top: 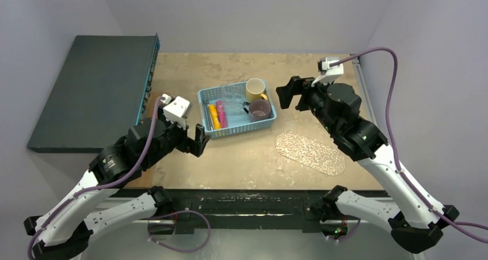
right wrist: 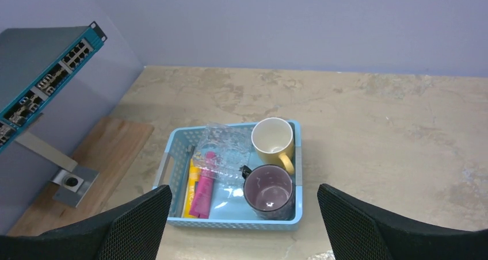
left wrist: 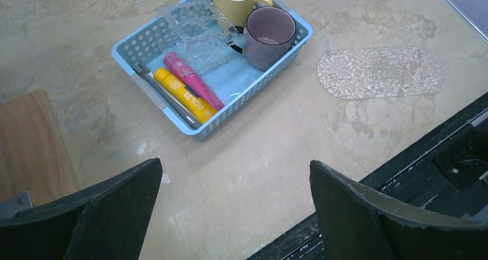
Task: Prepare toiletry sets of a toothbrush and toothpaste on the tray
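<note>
A magenta-pink tube (left wrist: pixel 193 80) and a yellow-orange tube (left wrist: pixel 183 95) lie side by side in the left part of a light-blue basket (left wrist: pixel 154 37). Both also show in the top view, the pink tube (top: pixel 221 113) beside the yellow tube (top: pixel 213 115). A thin pale strip (left wrist: pixel 163 97) runs along the basket wall beside the yellow tube; I cannot tell whether it is a toothbrush. The clear glittery tray (top: pixel 309 152) lies bare, right of the basket. My left gripper (left wrist: pixel 235 163) hangs open near the basket's front left corner. My right gripper (right wrist: pixel 244 187) is open off to the right of the basket.
The basket also holds a yellow mug (top: pixel 255 89), a purple mug (top: pixel 259 109) and a crinkled clear plastic piece (left wrist: pixel 195 27). A dark network switch (top: pixel 92 87) on a stand sits at the left. The table's front rail (top: pixel 241 199) runs along the near edge.
</note>
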